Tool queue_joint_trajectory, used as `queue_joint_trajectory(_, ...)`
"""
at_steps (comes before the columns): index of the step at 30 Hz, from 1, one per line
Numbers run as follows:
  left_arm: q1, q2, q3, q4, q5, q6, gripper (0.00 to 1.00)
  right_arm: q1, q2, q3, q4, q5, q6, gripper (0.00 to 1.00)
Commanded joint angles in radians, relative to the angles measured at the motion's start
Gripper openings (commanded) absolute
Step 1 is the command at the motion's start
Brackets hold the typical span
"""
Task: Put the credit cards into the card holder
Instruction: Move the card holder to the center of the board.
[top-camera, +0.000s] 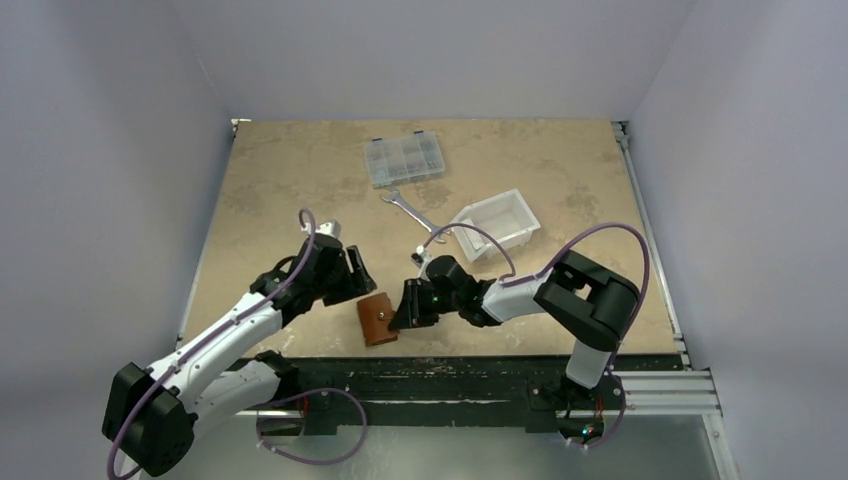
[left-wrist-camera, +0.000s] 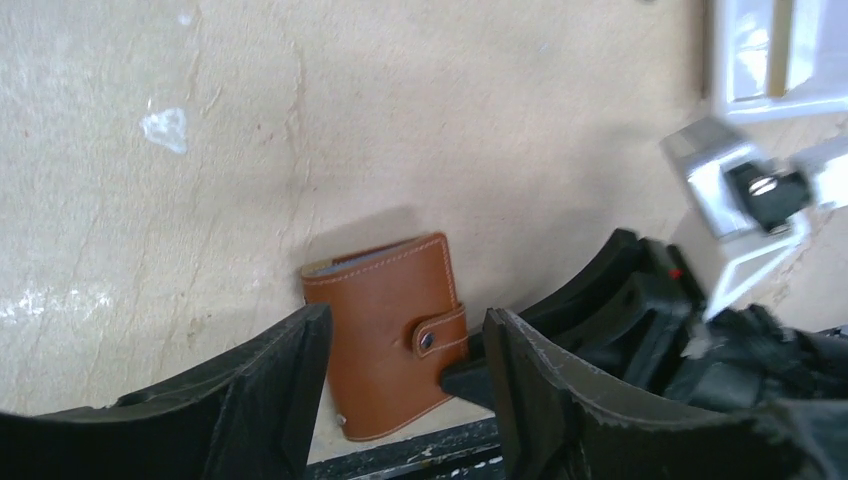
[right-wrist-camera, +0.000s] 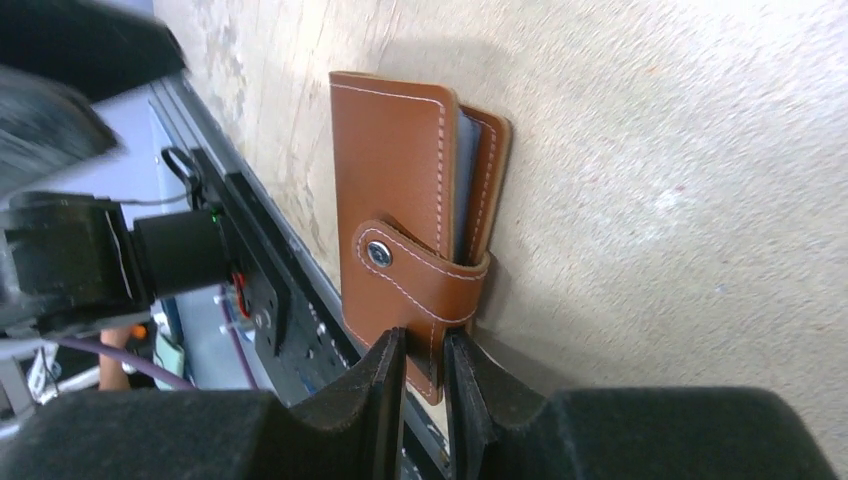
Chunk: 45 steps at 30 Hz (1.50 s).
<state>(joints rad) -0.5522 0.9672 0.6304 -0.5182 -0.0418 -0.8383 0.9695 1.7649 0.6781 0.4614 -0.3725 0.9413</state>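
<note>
The reddish-brown card holder (top-camera: 377, 318) lies near the table's front edge, folded, with its snap strap fastened. It also shows in the left wrist view (left-wrist-camera: 385, 330) and the right wrist view (right-wrist-camera: 400, 180). A thin grey edge of credit cards (right-wrist-camera: 462, 190) shows between its leather flaps. No loose cards are in view. My right gripper (top-camera: 405, 305) (right-wrist-camera: 425, 345) is shut on the holder's edge by the strap. My left gripper (top-camera: 355, 275) (left-wrist-camera: 405, 318) is open and empty, just above and left of the holder, its fingers either side of it in the wrist view.
A clear compartment box (top-camera: 405, 160) stands at the back. A silver wrench (top-camera: 410, 210) lies in front of it. A white plastic bin (top-camera: 497, 225) sits right of centre. The black front rail (top-camera: 450, 375) runs just below the holder.
</note>
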Motion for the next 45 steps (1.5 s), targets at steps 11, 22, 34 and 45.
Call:
queue_joint_trajectory(11, -0.005, 0.114, -0.217, 0.309, 0.109, -0.101, 0.56, -0.083, 0.086, 0.134, -0.017, 0.165, -0.037, 0.28)
queue_joint_trajectory(22, 0.152, 0.32, 0.026, 0.188, -0.041, 0.034, 0.64, -0.115, 0.21, 0.353, -0.117, 0.028, -0.245, 0.32)
queue_joint_trajectory(34, 0.331, 0.655, 0.193, 0.388, 0.286, 0.009, 0.75, -0.114, 0.287, 0.399, 0.144, 0.025, 0.019, 0.34)
queue_joint_trajectory(45, 0.351, 0.878, 0.401, 0.472, 0.452, 0.004, 0.75, -0.128, 0.387, 0.55, 0.13, 0.104, -0.017, 0.39)
